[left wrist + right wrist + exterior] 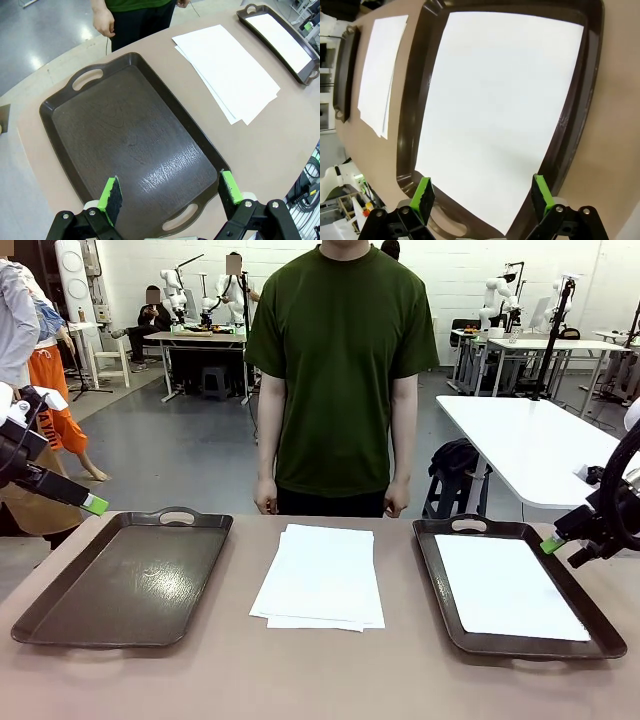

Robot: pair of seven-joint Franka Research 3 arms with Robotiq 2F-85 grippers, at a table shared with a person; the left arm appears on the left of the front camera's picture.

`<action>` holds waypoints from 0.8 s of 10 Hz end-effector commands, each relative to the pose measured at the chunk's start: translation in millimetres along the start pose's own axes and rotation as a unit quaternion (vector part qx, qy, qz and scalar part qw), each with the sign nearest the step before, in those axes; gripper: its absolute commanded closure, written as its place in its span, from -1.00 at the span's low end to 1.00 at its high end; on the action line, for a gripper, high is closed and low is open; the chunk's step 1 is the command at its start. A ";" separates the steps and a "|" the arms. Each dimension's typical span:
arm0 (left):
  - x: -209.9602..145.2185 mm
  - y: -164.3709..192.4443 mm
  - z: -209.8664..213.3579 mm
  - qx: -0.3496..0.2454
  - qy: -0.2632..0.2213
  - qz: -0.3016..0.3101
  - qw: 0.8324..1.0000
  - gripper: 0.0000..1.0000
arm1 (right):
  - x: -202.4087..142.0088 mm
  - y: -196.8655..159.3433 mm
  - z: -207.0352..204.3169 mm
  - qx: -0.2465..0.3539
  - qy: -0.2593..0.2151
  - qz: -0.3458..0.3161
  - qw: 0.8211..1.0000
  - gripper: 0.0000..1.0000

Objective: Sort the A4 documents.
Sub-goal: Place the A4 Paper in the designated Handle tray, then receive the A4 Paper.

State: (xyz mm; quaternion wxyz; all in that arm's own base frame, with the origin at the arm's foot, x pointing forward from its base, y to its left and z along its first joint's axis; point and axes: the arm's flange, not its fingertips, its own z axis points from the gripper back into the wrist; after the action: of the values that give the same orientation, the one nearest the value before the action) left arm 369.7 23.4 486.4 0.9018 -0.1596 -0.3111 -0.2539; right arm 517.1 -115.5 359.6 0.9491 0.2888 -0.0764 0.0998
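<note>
A small stack of white A4 documents (322,575) lies in the middle of the brown table, between two dark brown trays. The left tray (120,585) holds nothing. One white sheet (508,587) lies flat in the right tray (432,580). My left gripper (95,504) hovers at the table's left edge, above the left tray (125,135), open and holding nothing (171,192). My right gripper (553,543) hangs over the right tray's outer side, open (481,194), and the sheet (495,110) is spread out below it. The stack (230,70) shows two or three slightly offset edges.
A person in a dark green shirt (340,370) stands at the far side of the table, hands (265,502) down at the sides. A white table (530,440) stands behind on the right. Bare tabletop (320,680) runs along the near edge.
</note>
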 end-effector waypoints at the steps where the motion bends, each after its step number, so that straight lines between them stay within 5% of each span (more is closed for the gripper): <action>1: -1.6 2.6 0.4 -0.007 -0.005 -0.002 1.000 -1.00 | -1.8 9.6 -5.0 0.021 -0.010 0.000 1.000 -1.00; 8: -1.6 2.6 0.4 -0.007 -0.005 -0.002 1.000 -1.00 | 0.0 0.0 0.0 0.000 0.000 0.000 1.000 -1.00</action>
State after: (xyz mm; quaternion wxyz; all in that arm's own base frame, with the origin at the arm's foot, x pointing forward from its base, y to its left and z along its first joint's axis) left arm 369.7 23.4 486.4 0.9018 -0.1596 -0.3111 -0.2538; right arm 517.2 -114.9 359.6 0.9482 0.2921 -0.0761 0.0994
